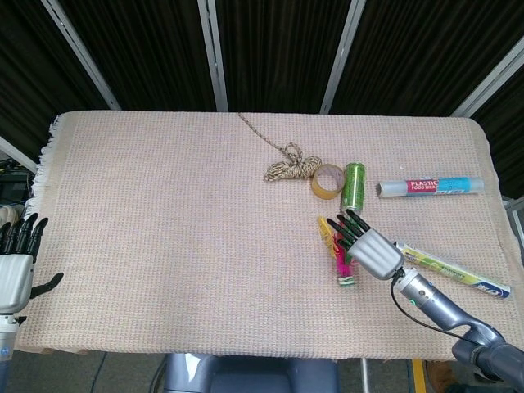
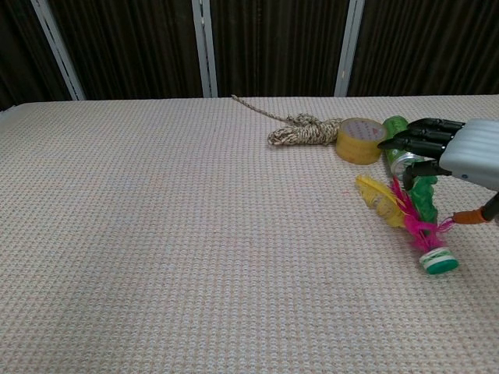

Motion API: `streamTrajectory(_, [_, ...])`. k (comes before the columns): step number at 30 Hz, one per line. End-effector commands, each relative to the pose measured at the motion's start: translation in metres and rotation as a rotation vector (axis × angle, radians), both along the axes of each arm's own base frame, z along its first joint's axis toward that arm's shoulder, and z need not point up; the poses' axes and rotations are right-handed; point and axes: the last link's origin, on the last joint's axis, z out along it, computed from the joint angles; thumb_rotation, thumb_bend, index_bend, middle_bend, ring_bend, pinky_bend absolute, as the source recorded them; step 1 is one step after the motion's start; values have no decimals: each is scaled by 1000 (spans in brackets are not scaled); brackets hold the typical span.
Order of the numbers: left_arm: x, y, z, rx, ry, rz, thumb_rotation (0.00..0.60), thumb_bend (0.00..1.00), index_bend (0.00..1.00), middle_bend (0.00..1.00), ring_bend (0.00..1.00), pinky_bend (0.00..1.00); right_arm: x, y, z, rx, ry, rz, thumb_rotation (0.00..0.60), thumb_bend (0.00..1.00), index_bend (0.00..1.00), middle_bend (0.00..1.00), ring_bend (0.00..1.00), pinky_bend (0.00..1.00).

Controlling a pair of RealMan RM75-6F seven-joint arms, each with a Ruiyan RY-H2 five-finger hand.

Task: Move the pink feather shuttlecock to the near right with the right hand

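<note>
Black fingers (image 2: 413,140) of the right hand (image 1: 370,246) were spread wide, holding nothing, above the pink feather shuttlecock (image 2: 421,222). It lay on the woven surface (image 1: 164,229) beside a green can (image 1: 354,184). Left hand (image 1: 16,262) open off the left edge.

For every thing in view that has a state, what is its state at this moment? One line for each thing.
pink feather shuttlecock: lying flat on the cloth, not held.
right hand: above the shuttlecock, fingers spread, holding nothing.
left hand: at the near left table edge, fingers apart, holding nothing.
green can: lying on its side.
tape roll: lying flat.
rope: bundled, one end trailing.
plastic wrap roll: lying on its side.
</note>
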Motion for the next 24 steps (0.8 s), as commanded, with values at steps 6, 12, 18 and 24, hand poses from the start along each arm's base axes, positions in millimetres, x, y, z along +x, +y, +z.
streamTrajectory(6, [-1,-1,-1,9,9,6,600,150,0,0,0,0,-6,-16,-17,44,58,3,600,128,343,8,0,0])
streamTrajectory(12, [-3,2,-2,16,23,20,600,151,0,0,0,0,-1,-32,-20,40,101,27,600,130,341,11,0,0])
streamTrajectory(18, [-5,5,-4,20,34,37,600,151,0,0,0,0,2,-47,-26,46,110,2,600,139,373,18,0,0])
streamTrajectory(24, [-8,9,-6,10,32,53,600,152,0,0,0,0,5,-51,-32,64,83,-16,600,203,547,95,0,0])
